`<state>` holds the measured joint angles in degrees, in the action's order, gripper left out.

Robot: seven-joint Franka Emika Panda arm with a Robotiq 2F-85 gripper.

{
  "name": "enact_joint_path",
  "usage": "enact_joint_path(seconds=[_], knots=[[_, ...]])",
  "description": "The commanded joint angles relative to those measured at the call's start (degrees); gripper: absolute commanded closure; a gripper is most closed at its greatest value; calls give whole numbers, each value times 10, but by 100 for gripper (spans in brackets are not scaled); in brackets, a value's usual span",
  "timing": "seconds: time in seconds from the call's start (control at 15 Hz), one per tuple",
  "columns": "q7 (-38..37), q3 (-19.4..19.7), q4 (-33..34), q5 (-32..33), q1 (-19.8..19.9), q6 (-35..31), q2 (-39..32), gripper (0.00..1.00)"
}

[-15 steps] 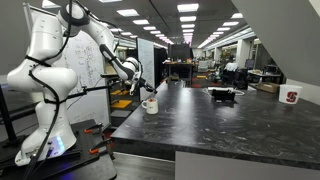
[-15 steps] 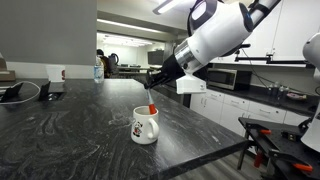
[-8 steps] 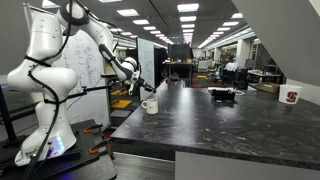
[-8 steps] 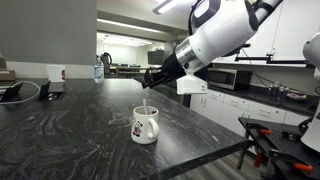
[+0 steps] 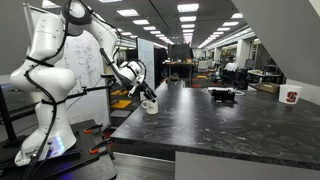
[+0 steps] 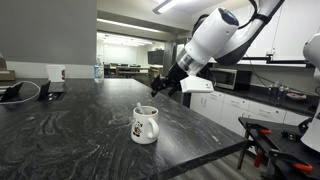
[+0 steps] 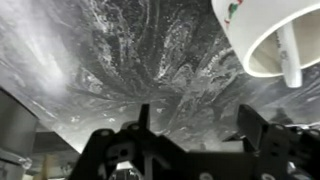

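A white mug (image 6: 145,126) is seen standing upright on the dark, marbled worktop (image 6: 70,140), and a small printed motif with some red in it is carried on the mug's side. Inside the mug, a slim, pale stick-like thing (image 7: 290,56) is shown in the wrist view, leaned against the inner wall with its upper end near the rim; what it is cannot be told, and a small dark reddish thing can also be made out in the mug. The tool (image 6: 158,88) is held just above the mug and slightly to one side of it, clear of the rim, at the end of the white arm (image 6: 215,40). The jaws are spread wide and nothing is gripped between them. In the wrist view the dark fingers (image 7: 255,125) are seen below the mug's mouth with only bare worktop between them, and neither the mug nor the stick is touched. Well apart from the mug, across the worktop, a white cup with a red mark (image 6: 57,73) is set upright; its contents are hidden. Nearer the mug than that cup, but still well away from it, a dark object (image 6: 15,92) is laid by a looped white cable (image 6: 33,92), both too small to be identified further.
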<state>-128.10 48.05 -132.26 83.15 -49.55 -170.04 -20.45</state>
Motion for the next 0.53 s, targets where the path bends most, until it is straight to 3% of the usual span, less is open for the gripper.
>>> enact_joint_path(seconds=[0.0, 0.27, 0.47], knots=[[202, -78, -54, -190, 108, 2, 42, 0], [452, -256, -74, -444, 269, 93, 106, 0], [626, -364, -3, -633, 352, 218, 127, 0]])
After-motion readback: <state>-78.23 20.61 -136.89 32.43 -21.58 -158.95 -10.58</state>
